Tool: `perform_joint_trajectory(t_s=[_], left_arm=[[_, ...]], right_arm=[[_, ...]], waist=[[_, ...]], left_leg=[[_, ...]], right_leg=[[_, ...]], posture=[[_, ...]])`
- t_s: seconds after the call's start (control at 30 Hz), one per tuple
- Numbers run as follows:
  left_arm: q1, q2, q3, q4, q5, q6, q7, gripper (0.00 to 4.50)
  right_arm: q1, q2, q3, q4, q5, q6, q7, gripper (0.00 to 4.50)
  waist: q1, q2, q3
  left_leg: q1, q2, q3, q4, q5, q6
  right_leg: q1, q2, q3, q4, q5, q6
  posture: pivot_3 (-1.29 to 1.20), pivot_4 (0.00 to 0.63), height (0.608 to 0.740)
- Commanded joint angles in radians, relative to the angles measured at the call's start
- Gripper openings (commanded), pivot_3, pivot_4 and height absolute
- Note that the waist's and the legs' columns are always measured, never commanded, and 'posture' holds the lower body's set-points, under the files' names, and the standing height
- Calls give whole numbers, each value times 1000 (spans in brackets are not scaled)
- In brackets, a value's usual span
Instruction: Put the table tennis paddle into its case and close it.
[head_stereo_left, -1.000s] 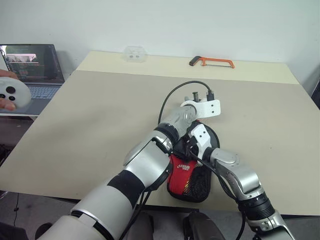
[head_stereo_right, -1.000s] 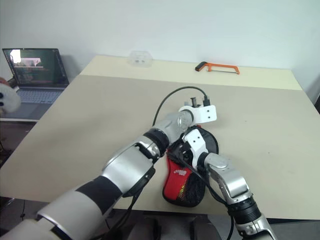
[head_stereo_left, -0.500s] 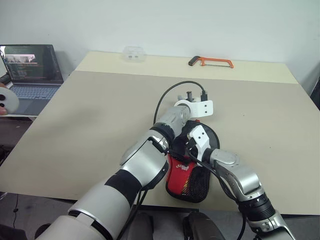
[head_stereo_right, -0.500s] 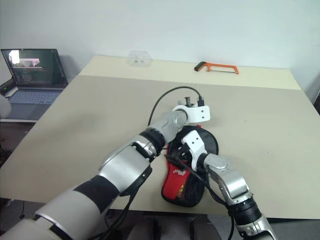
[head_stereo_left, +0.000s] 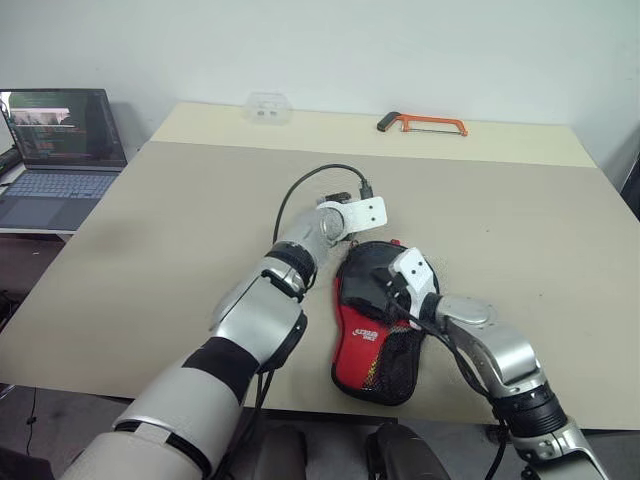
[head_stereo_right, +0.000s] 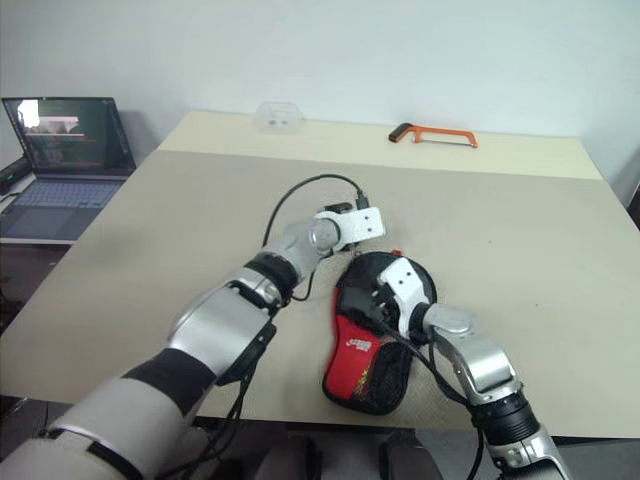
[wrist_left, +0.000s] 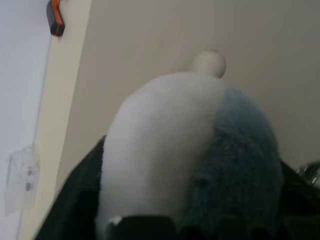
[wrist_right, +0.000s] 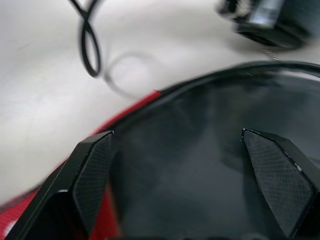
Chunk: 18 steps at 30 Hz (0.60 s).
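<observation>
The left tool (head_stereo_left: 352, 212), its state not to be told, is now drawn aside from the paddle-shaped black-and-red fabric zip case (head_stereo_left: 375, 330), which is left on the beige tabletop (head_stereo_left: 200, 220) under the spread-apart right tool (wrist_right: 175, 137), so closing is judged nearly done.

The left wrist view is swamped by a soft white and grey-blue shape (wrist_left: 185, 150) pressed up close, too blurred to name, and the left gripper's fingers are lost behind it. At that view's edge, the orange hacksaw (wrist_left: 56, 16) is cut down to its handle end. Over in the right wrist view, the case (wrist_right: 200, 150) is smeared dark, its zip impossible to trace. From the head, the paddle cannot be made out inside the case. The laptop (head_stereo_left: 55, 150), off the table's far left corner, is clipped by the picture's edge.
</observation>
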Motion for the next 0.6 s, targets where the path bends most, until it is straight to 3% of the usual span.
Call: perform_joint_trajectory(t_s=[0.03, 0.27, 0.6], left_arm=[[5, 31, 22, -44, -29, -28, -47, 4474], [27, 92, 29, -99, -65, -75, -185, 4474], [37, 117, 26, -99, -75, -39, -186, 4474]], right_arm=[[-4, -26, -73, -79, 61, 45, 14, 4500], [-21, -51, -179, -130, 137, 111, -11, 4500], [-83, 4, -129, -53, 90, 96, -84, 4500]], waist=[[0, 0, 0], [0, 0, 0], [-1, 0, 0]], left_leg=[[0, 0, 0, 0, 0, 0], [0, 0, 0, 0, 0, 0], [0, 0, 0, 0, 0, 0]], right_leg=[[0, 0, 0, 0, 0, 0], [0, 0, 0, 0, 0, -1], [0, 0, 0, 0, 0, -1]], posture=[[0, 150, 740], [0, 150, 740], [0, 150, 740]])
